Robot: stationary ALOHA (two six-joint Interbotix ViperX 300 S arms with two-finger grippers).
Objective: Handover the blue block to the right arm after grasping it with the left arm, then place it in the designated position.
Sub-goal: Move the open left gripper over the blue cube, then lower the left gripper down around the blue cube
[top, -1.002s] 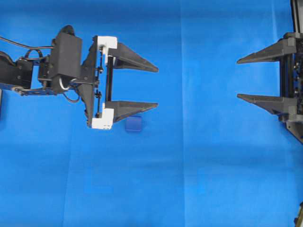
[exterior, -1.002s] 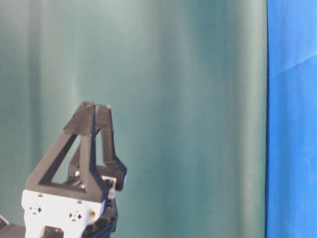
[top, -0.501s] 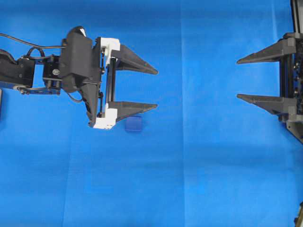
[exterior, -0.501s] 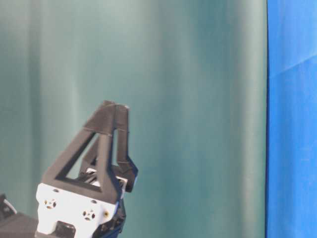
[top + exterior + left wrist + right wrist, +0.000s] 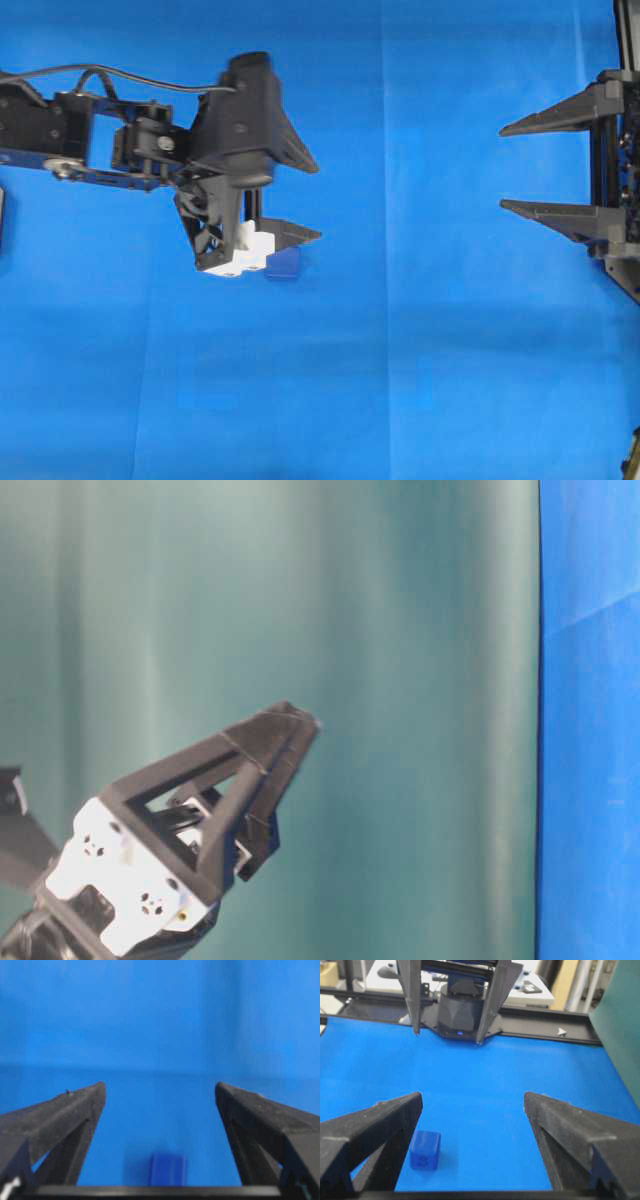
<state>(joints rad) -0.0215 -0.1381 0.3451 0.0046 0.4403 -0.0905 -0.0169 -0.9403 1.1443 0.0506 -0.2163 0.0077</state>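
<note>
The blue block [image 5: 285,263] lies on the blue cloth, partly under the lower finger of my left gripper [image 5: 318,200]. The left gripper is open, tilted downward over the block and holds nothing. In the left wrist view the block [image 5: 167,1170] sits low between the open fingers of the left gripper [image 5: 160,1087], a little right of centre. My right gripper [image 5: 505,167] is open and empty at the far right, well away from the block. In the right wrist view the block [image 5: 425,1150] shows by the left finger of the right gripper [image 5: 473,1096].
The blue cloth [image 5: 420,380] covers the whole table. A green backdrop [image 5: 400,680] fills the table-level view, where the left gripper [image 5: 295,725] shows tilted. A black table frame [image 5: 570,1035] and the left arm's base [image 5: 460,1015] stand at the cloth's far edge.
My left gripper has pitched its fingers downward and shifted slightly toward the block, still open. The block and the right arm have not moved.
</note>
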